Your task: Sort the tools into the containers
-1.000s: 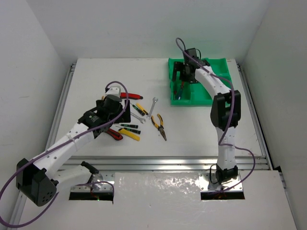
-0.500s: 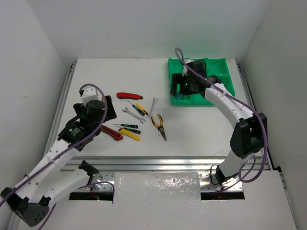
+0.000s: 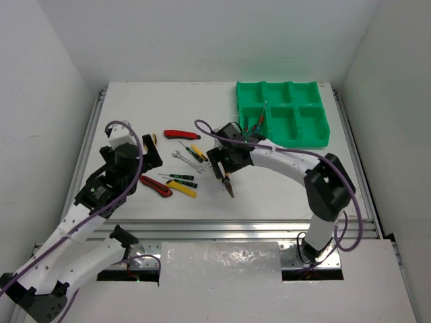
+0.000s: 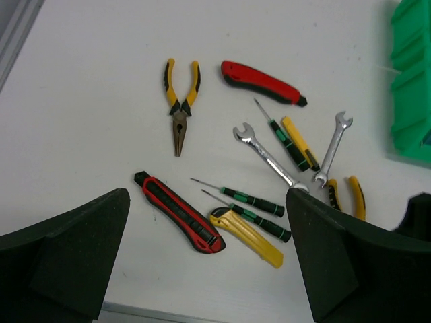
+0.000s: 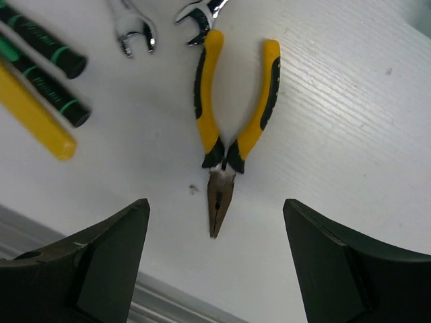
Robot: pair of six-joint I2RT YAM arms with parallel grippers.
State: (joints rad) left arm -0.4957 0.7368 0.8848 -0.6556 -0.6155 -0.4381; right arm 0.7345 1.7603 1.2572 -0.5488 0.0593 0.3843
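The white table [image 3: 283, 185] is matte, with a fine grain. The glossy green plastic tray [image 3: 283, 105] has six square compartments; thin tools [image 3: 258, 120] lean in its near-left one. The right gripper [image 5: 215, 245] hangs spread wide directly above the yellow-handled pliers [image 5: 229, 134], not touching them. The left gripper [image 4: 207, 222] is also spread wide, with the other tools [image 4: 256, 202] lying flat ahead of it.

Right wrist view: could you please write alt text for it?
Yellow-handled pliers lie on the white table, centred between the open right tool's fingers, nose toward the camera. Wrench ends, screwdriver handles and a yellow knife lie beyond.
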